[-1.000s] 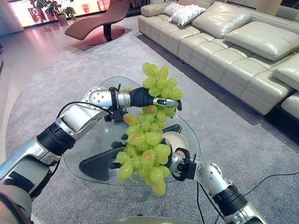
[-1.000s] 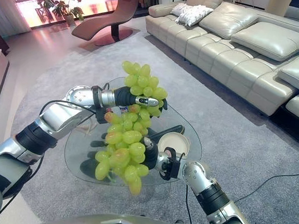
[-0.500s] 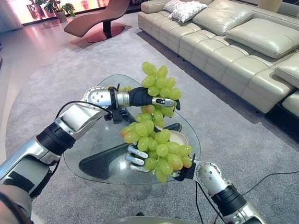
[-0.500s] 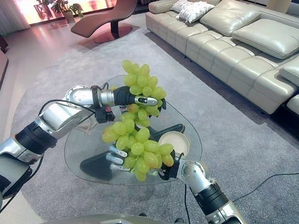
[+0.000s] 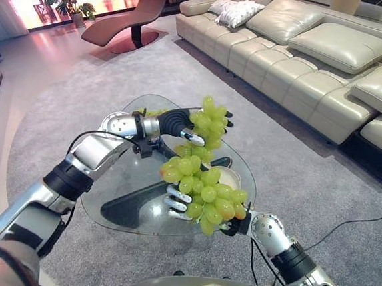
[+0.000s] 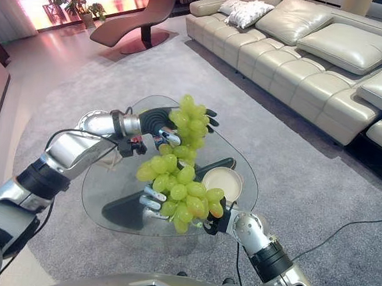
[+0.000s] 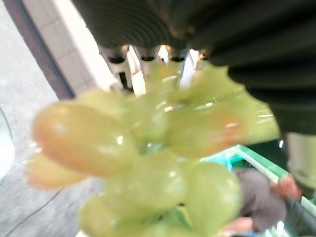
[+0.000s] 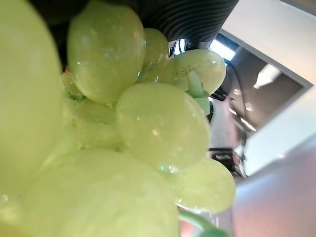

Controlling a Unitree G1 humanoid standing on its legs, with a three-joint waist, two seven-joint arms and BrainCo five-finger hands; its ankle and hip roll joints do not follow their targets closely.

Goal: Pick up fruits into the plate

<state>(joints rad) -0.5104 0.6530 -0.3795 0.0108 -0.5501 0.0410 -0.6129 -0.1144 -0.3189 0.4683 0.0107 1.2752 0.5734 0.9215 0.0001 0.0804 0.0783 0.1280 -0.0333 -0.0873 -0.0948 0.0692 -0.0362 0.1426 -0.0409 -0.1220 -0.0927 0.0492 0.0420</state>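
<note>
Letting go of upper part of green grape bunch above glass table: left hand, fingers opening. Right hand, fingers curled, grips lower cluster. Plate just beside.

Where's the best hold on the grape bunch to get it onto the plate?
Probably the lower end, taken from underneath: the left hand is letting go of the upper end. The right hand grips the lower cluster from underneath, so nothing swings. The plate sits on the glass table, just behind.
</note>
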